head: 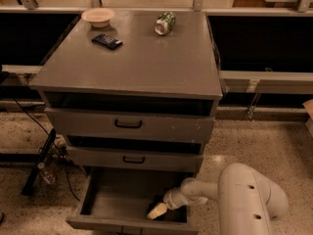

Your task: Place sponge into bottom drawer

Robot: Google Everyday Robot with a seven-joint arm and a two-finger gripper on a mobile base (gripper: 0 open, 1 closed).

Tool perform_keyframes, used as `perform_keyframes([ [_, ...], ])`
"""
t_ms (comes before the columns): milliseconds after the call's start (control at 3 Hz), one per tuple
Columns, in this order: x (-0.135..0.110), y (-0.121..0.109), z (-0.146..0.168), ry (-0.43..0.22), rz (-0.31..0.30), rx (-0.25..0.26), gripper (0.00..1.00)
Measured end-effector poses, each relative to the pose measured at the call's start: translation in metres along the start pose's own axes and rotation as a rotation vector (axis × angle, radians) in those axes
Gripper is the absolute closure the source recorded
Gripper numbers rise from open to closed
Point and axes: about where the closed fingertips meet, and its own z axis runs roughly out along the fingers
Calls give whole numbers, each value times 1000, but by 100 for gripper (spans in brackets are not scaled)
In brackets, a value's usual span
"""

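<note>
The bottom drawer [116, 199] of the grey cabinet is pulled open, and its grey inside shows. My gripper [162, 205] reaches into it from the right, low over the drawer floor near the front right corner. It is open and has let go of the sponge [157, 211], whose pale yellow foam lies tilted toward the drawer's front wall. The sponge's dark green layer is hidden by the gripper. My white arm [244, 199] stands on the floor to the right of the drawer.
The top drawer [128, 124] and middle drawer [133, 159], both with black handles, are slightly open above. On the cabinet top [142, 62] lie a green-patterned can [165, 23], a flat black packet [107, 41] and a pale bowl [98, 16]. Cables and a black bar [41, 160] lie on the floor at left.
</note>
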Motion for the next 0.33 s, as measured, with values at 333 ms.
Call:
perform_keyframes([
  [333, 0, 0, 0, 0, 0, 0, 0],
])
